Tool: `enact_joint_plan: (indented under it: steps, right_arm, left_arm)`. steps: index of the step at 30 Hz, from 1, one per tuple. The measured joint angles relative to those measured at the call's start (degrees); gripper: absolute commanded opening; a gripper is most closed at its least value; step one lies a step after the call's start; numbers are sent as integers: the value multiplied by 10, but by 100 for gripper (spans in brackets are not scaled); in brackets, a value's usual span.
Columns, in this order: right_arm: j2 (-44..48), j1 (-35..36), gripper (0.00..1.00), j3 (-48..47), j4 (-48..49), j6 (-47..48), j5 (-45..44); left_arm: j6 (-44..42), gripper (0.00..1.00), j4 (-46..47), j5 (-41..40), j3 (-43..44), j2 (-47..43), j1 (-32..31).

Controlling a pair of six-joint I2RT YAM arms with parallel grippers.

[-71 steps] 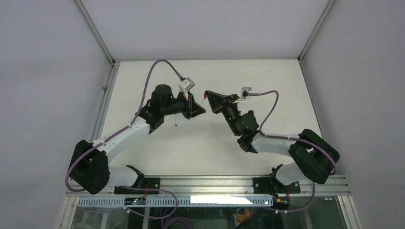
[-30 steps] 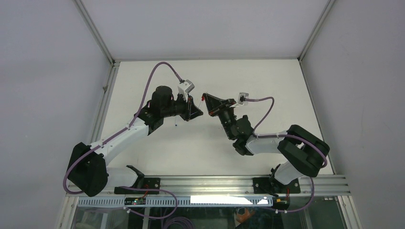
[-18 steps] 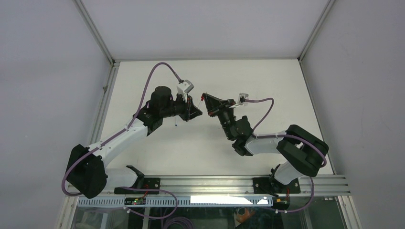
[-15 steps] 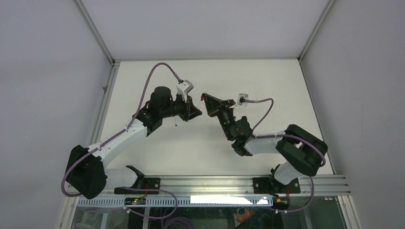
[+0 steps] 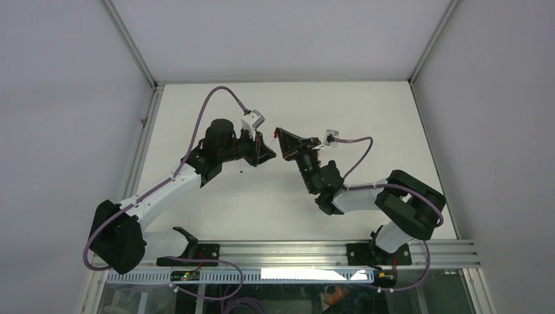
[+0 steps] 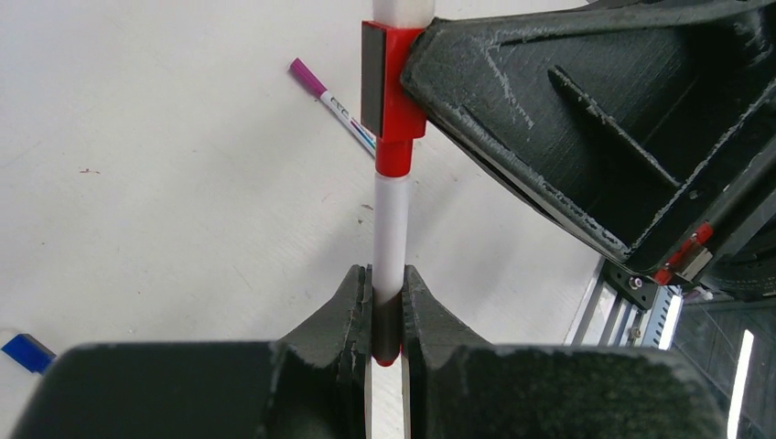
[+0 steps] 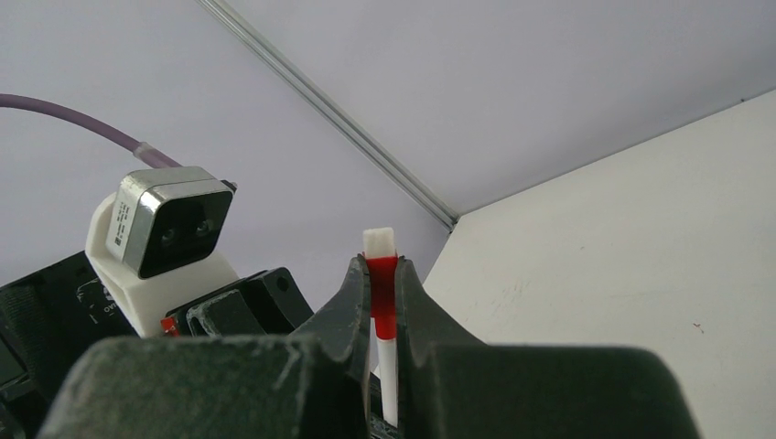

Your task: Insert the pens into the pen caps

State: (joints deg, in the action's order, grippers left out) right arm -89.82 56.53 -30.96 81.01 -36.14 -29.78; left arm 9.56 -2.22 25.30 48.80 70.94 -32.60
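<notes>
White plastic with red trim is what I have at the centre: the white pen [image 6: 390, 229] is a thin, plain barrel, and its upper end runs into the red cap [image 6: 392, 87], a stubby piece with a flat clip on one side and a narrower red collar below. A short white stub [image 7: 378, 241] shows past the cap's far end. The left jaws are pinched narrow on the pen's lower barrel, with a spot of red showing down between them. The right jaws are closed tight on the red cap, one on each side. Both are held in the air over the middle of the worktop [image 5: 366, 111], where the two arms meet tip to tip. From the left wrist, the right arm's black finger [image 6: 586, 137] fills the upper right and hides the ground behind it. Below, a magenta-tipped pen [image 6: 334, 101] lies slanted on the worktop, and a blue end [image 6: 20, 352] peeks in at the left edge; I cannot tell whether that is a cap or a pen. From the right wrist I see the left arm's camera [image 7: 169, 229] close behind the cap. The pen's long axis runs straight up both wrist views, cap end away from the left jaws.
</notes>
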Motion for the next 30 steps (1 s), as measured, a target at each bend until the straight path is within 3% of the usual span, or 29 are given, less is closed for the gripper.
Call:
enact_joint_plan:
  steps: [30]
  right_arm:
    - [-26,12,0,-19,12,0,-10]
  left_arm:
    - [-33,0,-5,12,9,1,20]
